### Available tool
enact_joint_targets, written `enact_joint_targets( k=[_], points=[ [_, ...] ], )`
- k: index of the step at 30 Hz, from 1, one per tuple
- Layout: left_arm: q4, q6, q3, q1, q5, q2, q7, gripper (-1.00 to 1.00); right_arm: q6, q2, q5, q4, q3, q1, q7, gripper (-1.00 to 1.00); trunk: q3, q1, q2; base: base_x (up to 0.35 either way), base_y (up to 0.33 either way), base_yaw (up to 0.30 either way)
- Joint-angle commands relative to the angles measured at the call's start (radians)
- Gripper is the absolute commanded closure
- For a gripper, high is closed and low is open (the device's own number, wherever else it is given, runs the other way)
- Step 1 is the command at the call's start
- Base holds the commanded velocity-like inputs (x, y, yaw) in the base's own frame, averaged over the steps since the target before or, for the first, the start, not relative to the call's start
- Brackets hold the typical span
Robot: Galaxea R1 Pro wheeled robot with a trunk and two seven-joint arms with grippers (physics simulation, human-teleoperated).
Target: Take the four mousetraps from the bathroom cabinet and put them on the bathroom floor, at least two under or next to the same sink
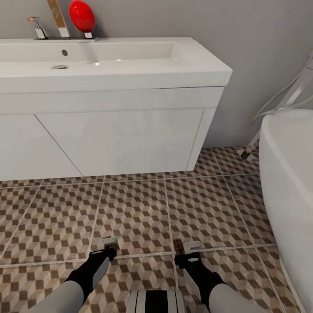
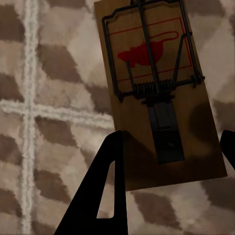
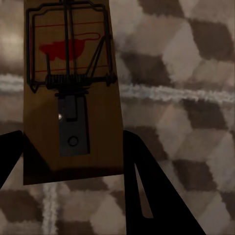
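I have a trap in each claw, both hanging low over the floor [image 1: 143,208] in front of the sink [image 1: 113,130]. My left claw [image 1: 106,250] is clamped on one trap [image 2: 159,93]: in the left wrist view its near short end sits between my two fingers [image 2: 105,191], and the board runs straight out ahead of the claw, so its long axis follows my fingers, with the spring and the red mouse print toward the far end. My right claw [image 1: 187,252] grips the other trap [image 3: 73,93] the same way, fingers [image 3: 147,196] pressed on both long edges near the close end, the board pointing away from me. From the head view both boards show as small brown tips just past my fingertips, aimed toward the sink cabinet. The sink lies ahead of both claws, well apart from them, with open tile between; the left claw looks a little more squarely in front of its flat face, the right nearer its end toward the tub [image 1: 291,182]. I judge the coming move is to carry both traps forward along their own length and set them flat on the tile beside the sink base.
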Motion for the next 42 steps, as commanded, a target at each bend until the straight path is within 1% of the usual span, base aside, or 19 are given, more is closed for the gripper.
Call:
enact_joint_targets(
  k=[1,23,25,27,29,30,33,39,42],
  points=[
    [-0.002,0.005,-0.009,0.000,0.010,0.001,0.009,1.00,0.008,0.000,0.001,-0.002,0.006,0.000,-0.010,1.00,-0.001,0.000,0.000,0.000,0.000,0.000],
    [-0.003,-0.001,-0.009,0.000,0.011,0.001,0.008,1.00,0.008,0.000,0.003,-0.002,0.006,0.000,-0.009,1.00,-0.001,0.000,0.000,0.000,0.000,0.000],
    [-0.002,-0.020,-0.009,0.000,0.011,0.001,0.008,1.00,0.002,0.000,0.003,-0.001,0.006,0.000,-0.009,1.00,-0.001,0.000,0.000,0.000,0.000,0.000],
    [0.006,-0.074,-0.009,0.000,0.013,0.001,0.007,1.00,-0.025,0.000,0.002,0.007,0.006,0.000,-0.009,1.00,-0.001,0.000,0.000,0.000,0.000,0.000],
    [0.016,-0.113,-0.009,0.000,0.015,0.001,0.007,1.00,-0.056,0.000,0.001,0.013,0.006,0.000,-0.009,1.00,-0.001,0.000,0.000,0.000,0.000,0.000],
    [0.020,-0.121,-0.008,0.000,0.015,0.001,0.007,1.00,-0.065,0.000,0.001,0.015,0.006,0.000,-0.009,1.00,-0.001,0.000,0.000,0.000,0.000,0.000],
    [0.042,-0.141,-0.007,0.000,0.017,0.001,0.007,1.00,-0.088,0.000,0.003,0.025,0.006,0.000,-0.009,1.00,-0.012,0.001,-0.001,0.000,0.000,0.000],
    [0.062,-0.124,-0.007,0.000,0.016,-0.002,0.014,1.00,-0.098,0.000,0.007,0.032,0.006,0.000,-0.009,1.00,-0.036,0.004,-0.002,0.000,0.000,0.000],
    [0.063,-0.120,-0.007,0.000,0.015,-0.003,0.032,1.00,-0.099,0.000,0.008,0.033,0.006,0.000,-0.009,1.00,-0.036,0.004,-0.002,0.000,0.000,0.000]
  ],
)
